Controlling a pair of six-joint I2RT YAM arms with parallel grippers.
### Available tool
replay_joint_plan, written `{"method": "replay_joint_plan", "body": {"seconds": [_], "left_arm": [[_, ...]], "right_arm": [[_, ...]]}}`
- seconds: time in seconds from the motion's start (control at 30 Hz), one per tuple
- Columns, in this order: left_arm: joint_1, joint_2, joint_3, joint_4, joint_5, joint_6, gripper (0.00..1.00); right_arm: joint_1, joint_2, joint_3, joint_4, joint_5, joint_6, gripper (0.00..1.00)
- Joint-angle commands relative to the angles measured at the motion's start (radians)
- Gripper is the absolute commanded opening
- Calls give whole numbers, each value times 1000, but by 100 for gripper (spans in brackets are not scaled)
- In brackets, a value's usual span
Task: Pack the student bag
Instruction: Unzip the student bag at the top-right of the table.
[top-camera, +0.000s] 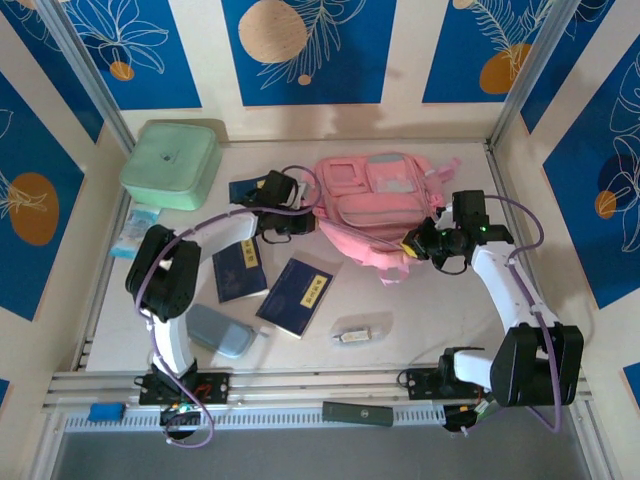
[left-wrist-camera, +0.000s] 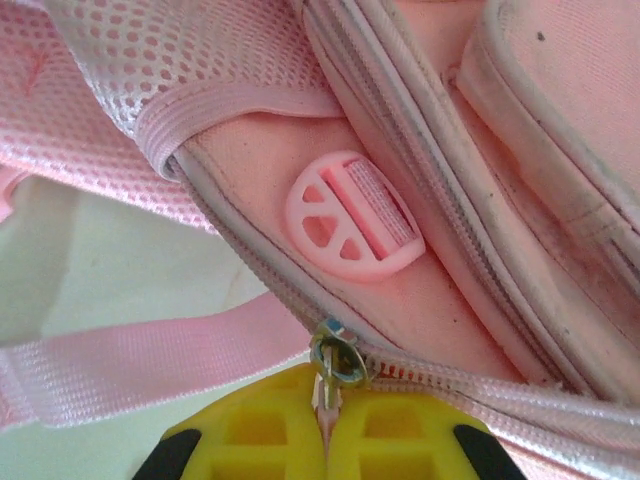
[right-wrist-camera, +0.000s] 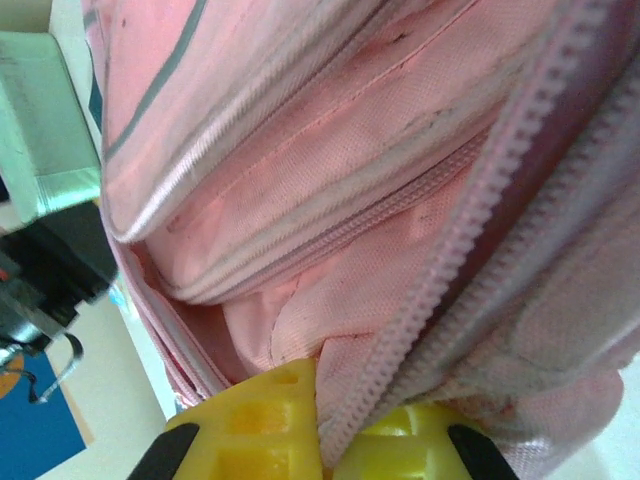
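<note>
1. While pressed nearly together at the tips, pinching the metal zipper pull of the student bag: left gripper, yellow fingers meeting around the pull's tab.
2. Just beyond those tips, a round pink buckle on the bag's side; off to their left, a pink strap over pale table.
3. Closed: right gripper, clamped on the bag's toothed zipper tape — tape running up and away from between the fingers, pink outer fabric to its left.
4. From above: bag lying flat between the two grippers, touching both.
5. Well apart from the left gripper, on its side away from the bag: mint-green box — and back toward that arm's base, dark blue booklets and a grey-blue pouch.
</note>
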Motion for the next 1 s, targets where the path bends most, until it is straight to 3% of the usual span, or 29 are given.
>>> {"method": "replay_joint_plan", "body": {"seconds": [0.0,0.27,0.47,0.57,0.63,0.73,0.97], "left_arm": [[48,72,120,66,-27,-46,0],[65,224,289,33,-48,-2,0],[73,231,311,-1,-21,13,0],[77,194,303,-74,-17,22,14],[81,140,268,-107,17,27,26],[80,20,163,-110,32,14,32],[59,-311,-194,-121,58,-37,42]], "right_arm": [[63,-4,19,15,55,52,0],[221,106,29,178,158,149,2],[210,169,53,181,118,103,23],[214,153,80,121,132,56,40],[212,131,89,79,127,20,52],[210,100,105,2,125,-39,64],[282,48,125,-145,99,-132,76]]}}
